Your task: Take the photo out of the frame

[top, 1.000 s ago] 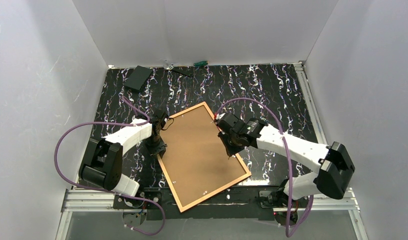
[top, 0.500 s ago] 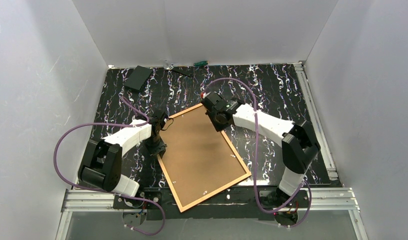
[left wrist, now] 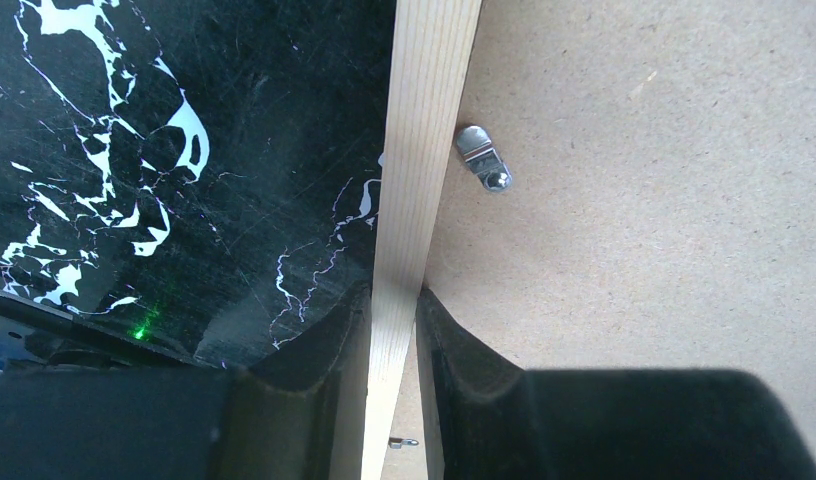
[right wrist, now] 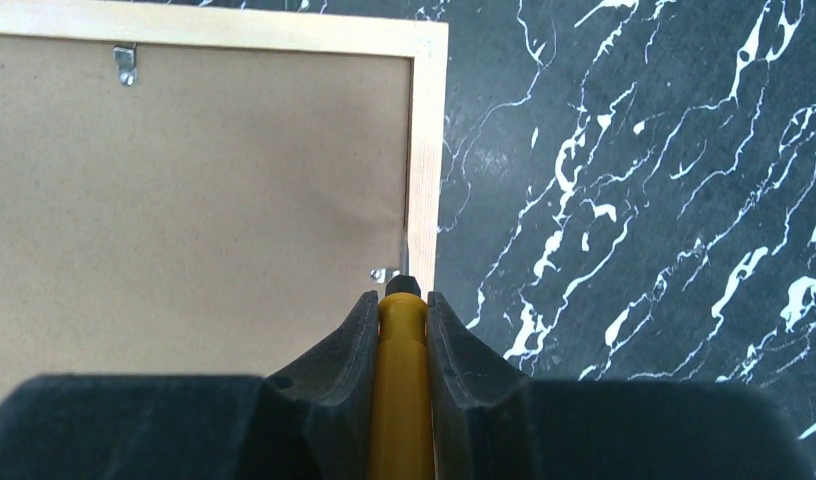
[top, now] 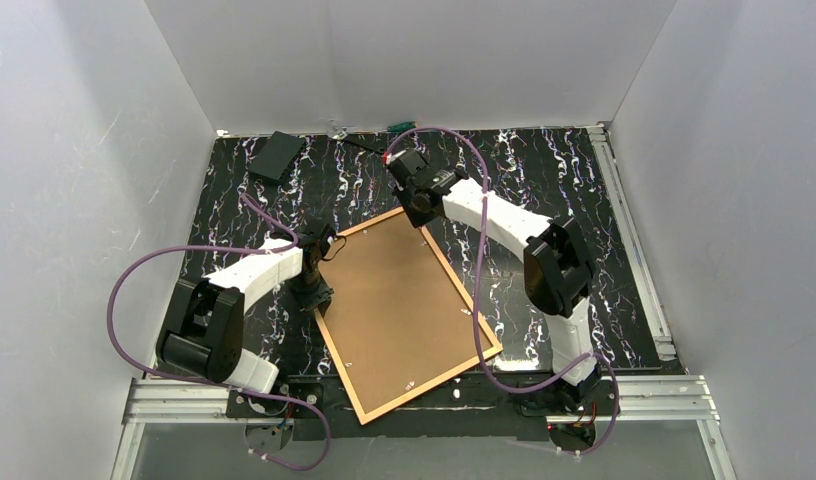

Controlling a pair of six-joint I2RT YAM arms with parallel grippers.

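Observation:
The frame (top: 425, 389) lies face down on the black marbled table, turned at an angle. Inside it only the photo's brown board back (top: 404, 300) shows; the printed side is hidden. My left gripper (top: 313, 288) is shut on the frame's left rail (left wrist: 424, 120), one finger on the table side and one on the board (left wrist: 664, 200), near a metal clip (left wrist: 481, 157). My right gripper (top: 418, 207) hangs over the frame's far corner, shut on a yellow-handled screwdriver (right wrist: 401, 380). Its dark tip sits at a small clip (right wrist: 384, 273) beside the right rail (right wrist: 424, 150).
A flat black box (top: 276, 156) lies at the back left of the table. A green-handled tool (top: 402, 126) rests against the back wall. Another clip (right wrist: 125, 60) sits on the far rail. White walls close in three sides, and purple cables (top: 144, 255) loop off both arms.
My right arm has swung from the middle of the frame's right rail to its far corner, carrying the screwdriver. The left gripper and the frame have stayed put.

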